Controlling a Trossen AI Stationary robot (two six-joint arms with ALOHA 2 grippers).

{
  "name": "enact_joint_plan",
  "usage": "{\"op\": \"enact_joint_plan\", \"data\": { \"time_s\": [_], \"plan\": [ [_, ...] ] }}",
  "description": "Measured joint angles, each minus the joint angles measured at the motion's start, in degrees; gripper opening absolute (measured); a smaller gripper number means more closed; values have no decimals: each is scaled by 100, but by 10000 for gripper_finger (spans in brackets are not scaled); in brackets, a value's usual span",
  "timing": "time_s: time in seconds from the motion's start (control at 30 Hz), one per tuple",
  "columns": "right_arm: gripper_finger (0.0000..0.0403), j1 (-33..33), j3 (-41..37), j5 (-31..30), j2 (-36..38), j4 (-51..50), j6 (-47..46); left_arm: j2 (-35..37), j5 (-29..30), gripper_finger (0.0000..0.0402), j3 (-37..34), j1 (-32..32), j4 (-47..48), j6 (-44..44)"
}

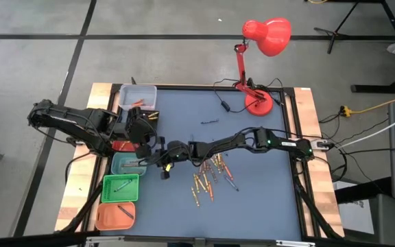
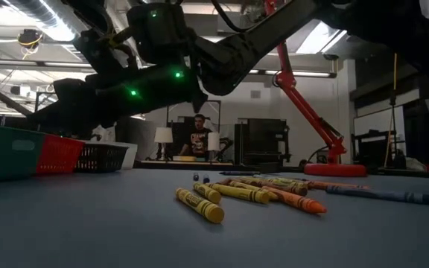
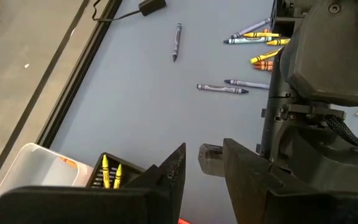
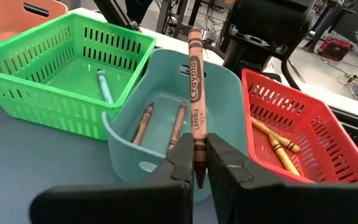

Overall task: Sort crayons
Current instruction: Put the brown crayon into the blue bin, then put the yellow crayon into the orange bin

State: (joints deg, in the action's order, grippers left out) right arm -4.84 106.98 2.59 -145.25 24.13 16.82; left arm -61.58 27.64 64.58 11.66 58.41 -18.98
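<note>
Several crayons (image 1: 208,180) lie loose on the blue table mat; in the low view the same crayons (image 2: 252,193) are yellow, orange and blue. My right gripper (image 4: 196,154) is shut on a brown crayon (image 4: 195,93) above the teal bin (image 4: 166,124). That bin holds two brown crayons lying on its floor. In the high view my right gripper (image 1: 149,162) reaches across from the right to the row of bins. My left gripper (image 3: 201,158) hangs open with nothing in it, above the red bin (image 1: 122,145), and shows in the high view too (image 1: 141,134). My right gripper pinches the brown crayon by its lower end (image 4: 197,163) between the two fingertips. The fingers come nearly level from the table's right side. The crayon sticks out past the fingertips, lifted clear, its free end (image 4: 194,34) over the teal bin's far rim.
Bins stand in a row along the left edge: white (image 1: 137,96), red, teal (image 1: 125,165), green (image 1: 121,187), orange (image 1: 115,216). The green bin (image 4: 61,68) holds a blue-green crayon; the red bin (image 4: 303,130) holds yellow ones. A red lamp (image 1: 259,41) stands far right.
</note>
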Motion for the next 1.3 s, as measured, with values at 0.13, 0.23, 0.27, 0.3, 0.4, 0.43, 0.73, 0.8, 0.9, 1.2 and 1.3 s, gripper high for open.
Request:
{"op": "enact_joint_plan", "data": {
  "time_s": [0.13,0.23,0.27,0.3,0.4,0.43,0.73,0.8,0.9,1.2,1.3],
  "plan": [
    [41,0,0,0,0,-8,0,0,2,91,0,0,0,-3],
    [73,0,0,-15,0,-27,0,0,0,91,0,0,0,-7],
    [85,0,0,-56,0,-25,0,0,0,91,0,0,0,-7],
    [96,0,0,-105,0,-22,0,0,0,91,0,0,0,-7],
    [123,0,0,-203,0,-25,0,0,0,91,0,0,0,-8],
    [129,0,0,-208,0,-25,1,0,1,91,0,0,0,-9],
    [140,-97,-4,-208,304,-976,0,0,-2,91,0,0,0,-37],
    [140,-159,-2,-207,515,-1600,-1,0,-2,91,0,0,0,-44],
    [140,-279,-2,-201,793,-2674,0,0,-4,91,0,0,-5,-48],
    [140,-765,-4,-475,1521,-5451,-2,-120,-229,91,0,0,-89,-251],
    [140,-958,-4,-964,1729,-6137,-143,-272,-378,91,0,30,-280,-290]
  ]
}}
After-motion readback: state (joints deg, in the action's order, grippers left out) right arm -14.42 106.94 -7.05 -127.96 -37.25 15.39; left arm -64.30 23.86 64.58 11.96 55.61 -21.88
